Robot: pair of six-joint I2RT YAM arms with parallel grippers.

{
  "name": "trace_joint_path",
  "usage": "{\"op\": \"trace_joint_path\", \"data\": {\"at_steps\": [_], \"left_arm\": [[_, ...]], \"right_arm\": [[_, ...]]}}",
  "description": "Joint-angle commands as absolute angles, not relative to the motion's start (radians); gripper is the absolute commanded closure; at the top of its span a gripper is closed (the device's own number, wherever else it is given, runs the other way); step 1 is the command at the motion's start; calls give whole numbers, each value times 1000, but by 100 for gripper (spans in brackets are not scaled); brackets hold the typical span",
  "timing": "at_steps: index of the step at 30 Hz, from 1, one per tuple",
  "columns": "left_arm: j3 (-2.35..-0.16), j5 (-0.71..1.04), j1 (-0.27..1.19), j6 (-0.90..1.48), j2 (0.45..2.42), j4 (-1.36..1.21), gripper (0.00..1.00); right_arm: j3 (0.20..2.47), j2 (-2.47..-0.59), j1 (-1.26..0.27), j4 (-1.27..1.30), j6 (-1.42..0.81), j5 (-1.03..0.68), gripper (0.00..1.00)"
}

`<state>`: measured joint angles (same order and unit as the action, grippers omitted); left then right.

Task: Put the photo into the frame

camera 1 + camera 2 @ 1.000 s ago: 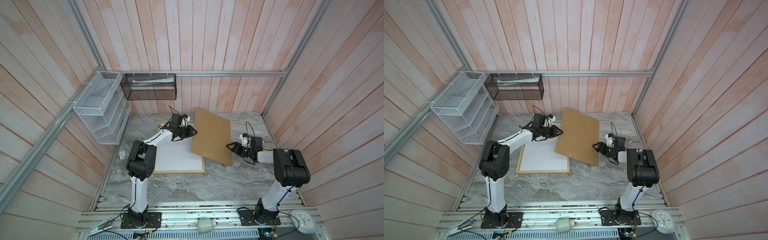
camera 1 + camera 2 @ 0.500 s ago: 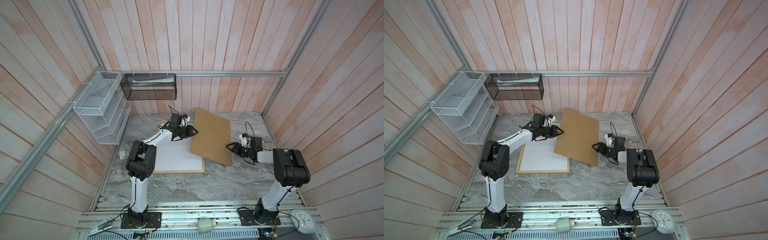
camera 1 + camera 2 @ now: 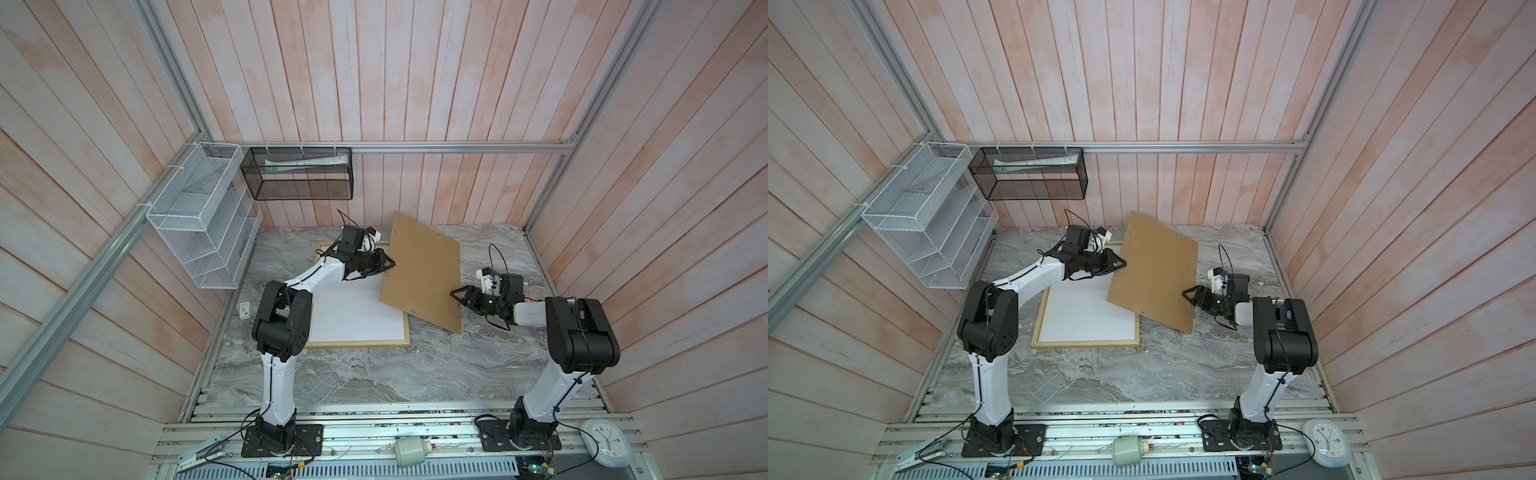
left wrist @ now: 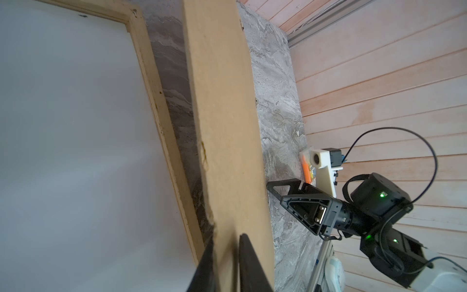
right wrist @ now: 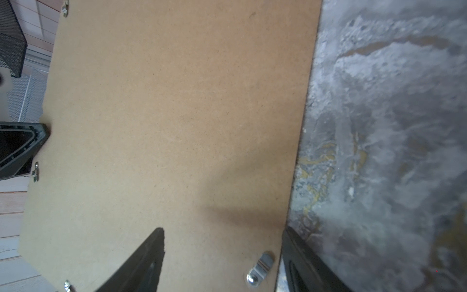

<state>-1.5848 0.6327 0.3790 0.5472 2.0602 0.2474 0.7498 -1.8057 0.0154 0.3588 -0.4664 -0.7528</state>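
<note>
One wooden frame point(image 3: 357, 343) lies flat on the bench point(image 3: 415, 374), one white sheet point(image 3: 357, 309) inside. Over one side of the frame tilts one fibreboard back point(image 3: 424, 270). The left gripper point(image 3: 391, 264) pinches its edge, and the right gripper point(image 3: 455, 296) gapes astride the opposite edge.

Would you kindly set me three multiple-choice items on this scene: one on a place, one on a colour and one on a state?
1. Where is the frame?
A. Standing upright on one rail
B. Flat on the table, partly under the raised board
C. Held in the air by both arms

2. What colour is the board?
A. Brown
B. Blue
C. Black

3. How is the right gripper?
A. Shut on the frame
B. Shut, away from everything
C. Open, with a finger on either side of the board's edge

Key:
1 B: in both top views its rails lie on the table and the tilted board covers one corner.
2 A: every view shows it plain brown.
3 C: the right wrist view shows a wide gap between the fingers, with the edge between them.
</note>
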Motion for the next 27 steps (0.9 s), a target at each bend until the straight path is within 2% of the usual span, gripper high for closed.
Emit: {"op": "trace_joint_path", "data": {"at_steps": [1,10,21,27], "left_arm": [[-1604,667,390,532,2026,250,86],[-1594,736,361,568,2031,205,99],[-1537,935,297,738,2014,-18,100],[-1441,1027,255,903,1972,-257,100]], "right_arm": [[769,-1819,0,359,-453,-805,26],[750,-1798,33,371,-463,-816,26],[720,-1805,103,491,-545,-885,25],[710,-1837,109,658,-657,-939,22]]}}
